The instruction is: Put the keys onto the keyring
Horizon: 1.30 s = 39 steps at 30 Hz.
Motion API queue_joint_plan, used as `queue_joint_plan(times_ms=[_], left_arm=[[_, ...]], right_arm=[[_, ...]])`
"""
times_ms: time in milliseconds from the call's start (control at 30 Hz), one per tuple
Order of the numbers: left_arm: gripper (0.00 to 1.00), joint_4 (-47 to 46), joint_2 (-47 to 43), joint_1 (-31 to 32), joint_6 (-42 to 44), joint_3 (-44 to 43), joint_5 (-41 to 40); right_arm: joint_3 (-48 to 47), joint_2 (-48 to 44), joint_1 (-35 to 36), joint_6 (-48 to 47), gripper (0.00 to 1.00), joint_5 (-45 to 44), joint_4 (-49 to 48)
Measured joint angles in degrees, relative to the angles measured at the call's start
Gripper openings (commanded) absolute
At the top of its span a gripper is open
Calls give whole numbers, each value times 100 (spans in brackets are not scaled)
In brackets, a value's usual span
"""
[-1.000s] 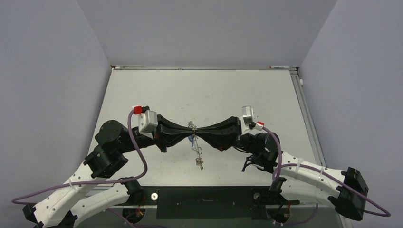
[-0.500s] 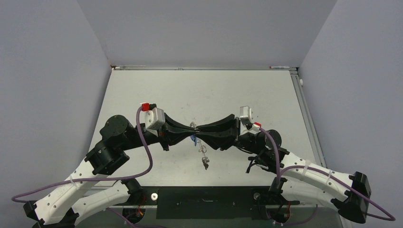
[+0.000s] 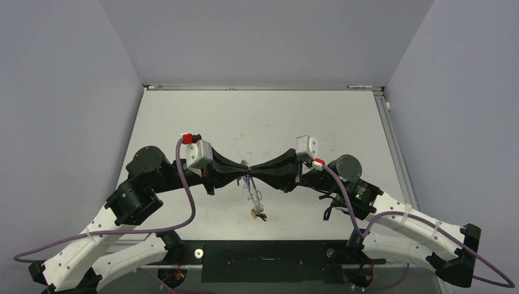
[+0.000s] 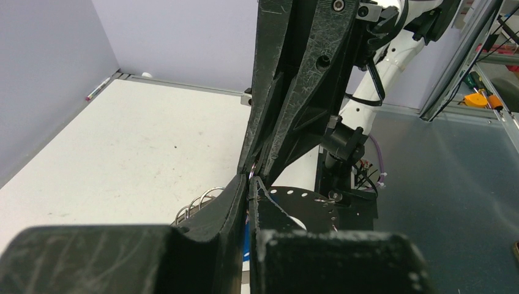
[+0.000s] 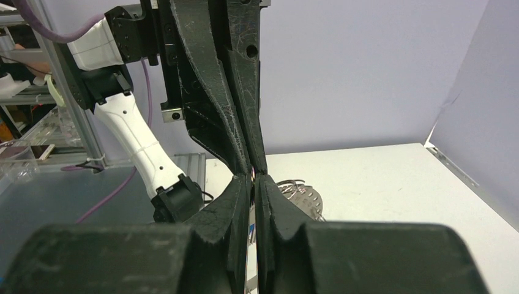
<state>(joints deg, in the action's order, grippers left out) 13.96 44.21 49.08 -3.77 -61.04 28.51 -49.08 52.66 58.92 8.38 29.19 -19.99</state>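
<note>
In the top view my left gripper (image 3: 244,169) and right gripper (image 3: 253,169) meet tip to tip above the table's middle, both shut. A thin silvery wire of the keyring (image 4: 251,174) shows pinched where the tips touch. A string of small silver keys (image 3: 253,195) trails from that point towards the near edge. It has a blue head (image 3: 245,180) near the top and a yellowish head (image 3: 253,214) at its end. Silver wire loops (image 4: 197,203) show beside my left fingers, and also beside my right fingers (image 5: 292,184).
The white table (image 3: 294,122) is bounded by grey walls at the back and both sides. A black base plate (image 3: 263,260) lies between the arm bases at the near edge. Purple cables loop off both wrists.
Both grippers stayed shut and tip to tip. The right wrist has shifted left and the meeting point moved slightly. The hanging keys have swung, and their end now lies a little nearer.
</note>
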Motion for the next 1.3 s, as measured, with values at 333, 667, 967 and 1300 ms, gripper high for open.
queue_joint_plan(times_ms=[333, 667, 967, 1300], left_arm=[[0, 529, 17, -4, 146, -151, 192], [0, 584, 59, 11, 103, -188, 404], [0, 734, 74, 11, 109, -203, 352], [0, 678, 103, 33, 109, -203, 348]], right_arm=[[-81, 22, -46, -240, 25, 435, 372], [-356, 76, -195, -398, 37, 723, 901], [-636, 184, -315, -713, 28, 883, 1523], [-772, 542, -422, -975, 6, 1165, 2330]])
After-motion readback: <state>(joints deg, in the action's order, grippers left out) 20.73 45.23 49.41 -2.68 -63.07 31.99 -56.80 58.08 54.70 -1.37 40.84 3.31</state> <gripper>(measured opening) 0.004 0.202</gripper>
